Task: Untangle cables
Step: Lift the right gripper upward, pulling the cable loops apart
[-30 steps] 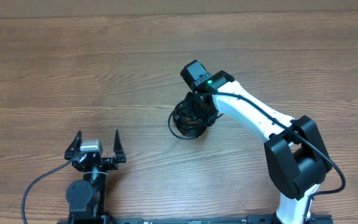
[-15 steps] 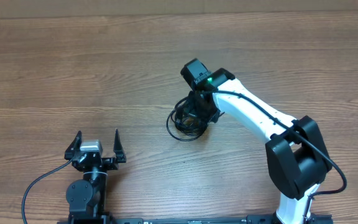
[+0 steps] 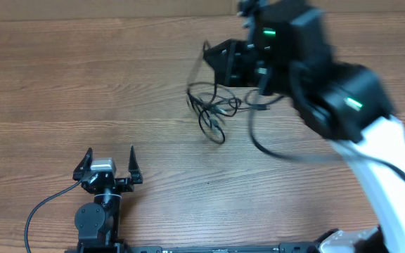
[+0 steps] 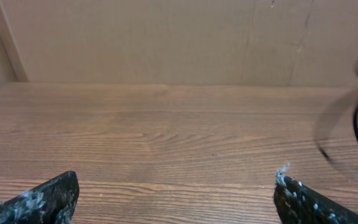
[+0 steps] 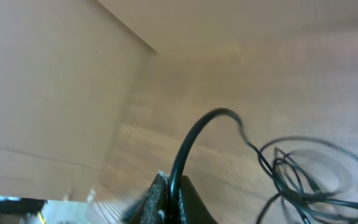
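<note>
the right gripper (image 3: pixel 221 65) is pinched together on one strand of the cables (image 3: pixel 213 109); its wrist view shows that black cord arching up out of the closed jaws before it drops to the loops. the rest of the bundle hangs below and a little beyond the gripper, a loose knot of thin loops over the table (image 3: pixel 62 77) (whether the lowest loop touches the wood i cannot tell, as the arm is blurred from overhead). the left gripper (image 3: pixel 110 152) sits well apart from all this, jaws spread wide with nothing between them, low over the table; from its own camera the cables show only as a smeared dark curve far off to its right. this looks like the opening step: one strand taken and the tangle held up so its own weight slackens it. the next move, i'd judge, calls for a second hold, the left gripper taking a different loop below the right one so the two can draw apart gently, since a hard tug could tighten the knot. no brand, label or writing is readable; only small green lights (image 3: pixel 266 33) glow on the right arm (image 3: pixel 371 133).
</note>
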